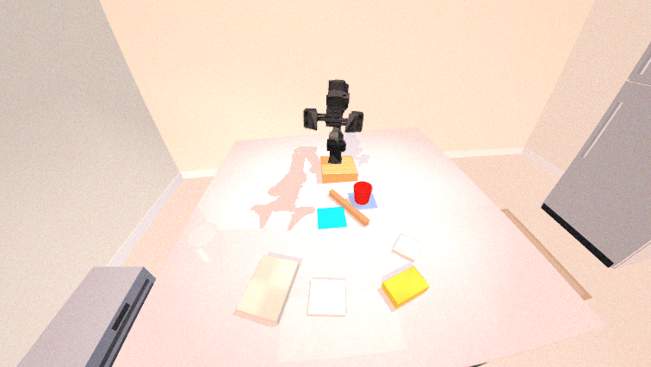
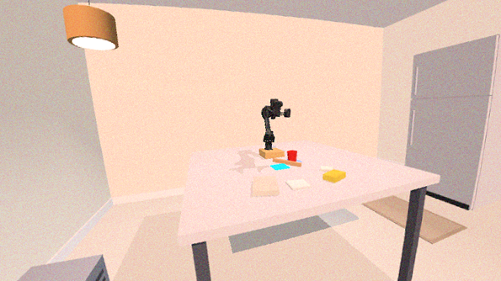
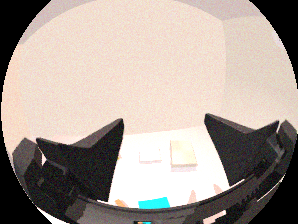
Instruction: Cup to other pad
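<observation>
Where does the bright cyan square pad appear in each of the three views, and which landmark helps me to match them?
Top: the cyan square pad lies at centre, left of the slanted wooden bar.
Exterior: the pad is a small patch in front of the arm's tan base block.
Wrist: the pad shows at bottom centre, between the open gripper fingers.
Shared landmark: the wooden bar beside the pad.
</observation>
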